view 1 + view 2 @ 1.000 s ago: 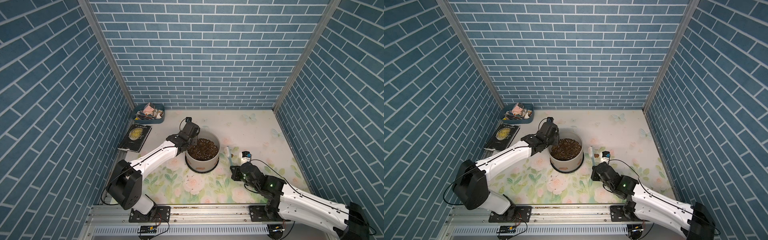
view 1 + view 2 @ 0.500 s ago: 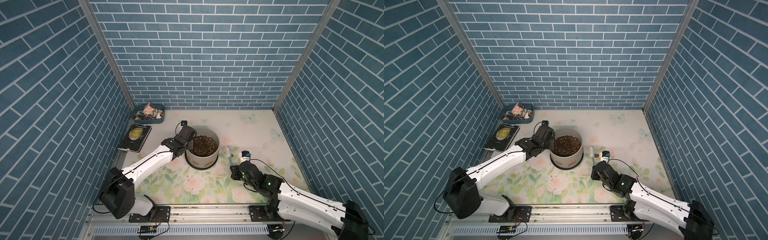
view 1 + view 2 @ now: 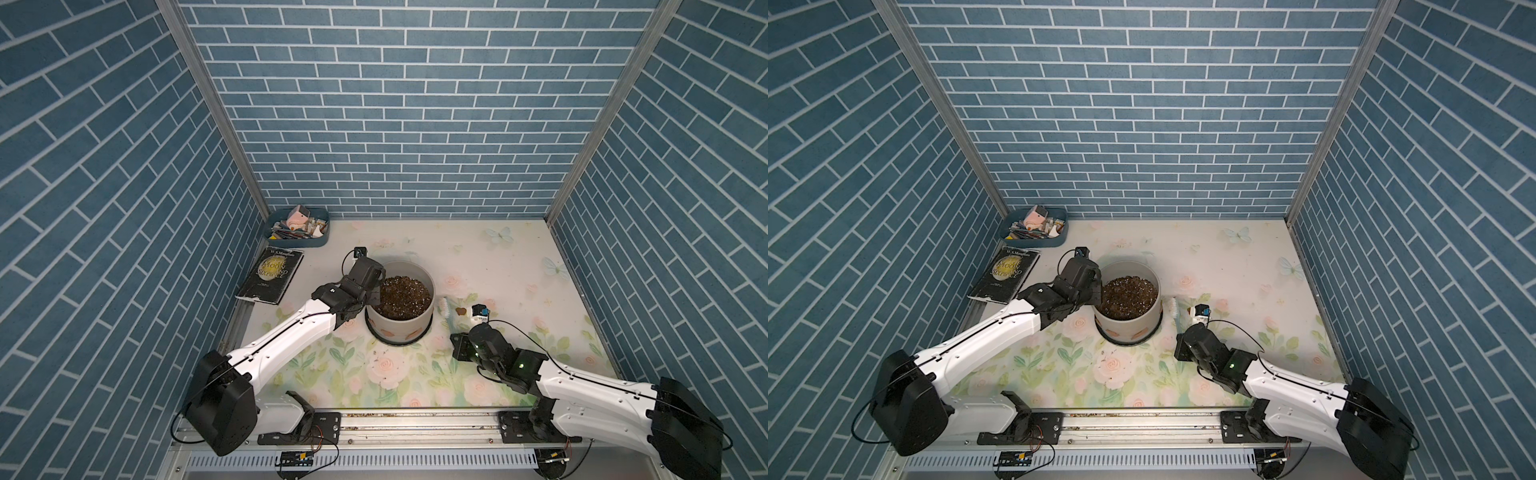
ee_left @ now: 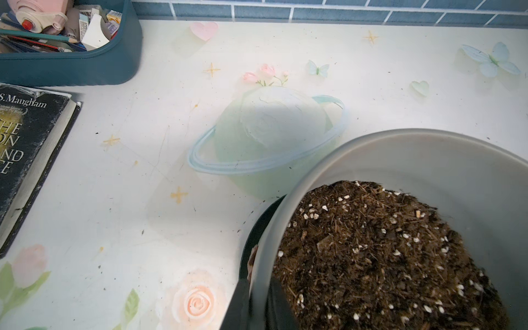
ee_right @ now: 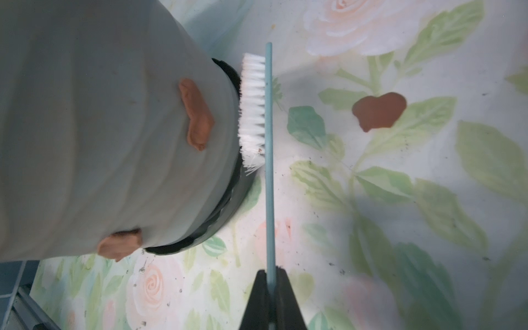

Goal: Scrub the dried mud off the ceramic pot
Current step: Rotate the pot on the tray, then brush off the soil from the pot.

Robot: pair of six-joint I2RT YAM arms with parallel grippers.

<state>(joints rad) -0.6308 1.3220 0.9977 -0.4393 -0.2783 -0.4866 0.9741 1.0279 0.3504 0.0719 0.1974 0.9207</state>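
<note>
The ceramic pot [image 3: 400, 326] [image 3: 1127, 328] is light grey, filled with dark soil, and stands on a black saucer [image 3: 399, 340]. My left gripper [image 4: 259, 283] [image 3: 374, 291] is shut on the pot's left rim [image 4: 400, 154], one finger outside and one inside. Reddish-brown dried mud [image 5: 197, 114] sticks to the pot wall [image 5: 100, 128], with a second patch [image 5: 120, 243] lower down. A loose mud flake [image 5: 378, 111] [image 3: 460, 310] lies on the table. My right gripper [image 5: 270, 274] [image 3: 455, 337] is shut on a teal brush [image 5: 268, 185] [image 3: 1174, 309]. Its white bristles [image 5: 253, 114] are just right of the pot, not yet touching it.
A blue tray [image 3: 291, 243] of clutter sits in the back left corner, with a black book [image 3: 272, 274] in front of it. Blue brick walls close in the floral table on three sides. Soil crumbs are scattered in front of the pot.
My left gripper has closed on the pot's left rim. The right arm has lowered the brush and brought it nearer the pot.
</note>
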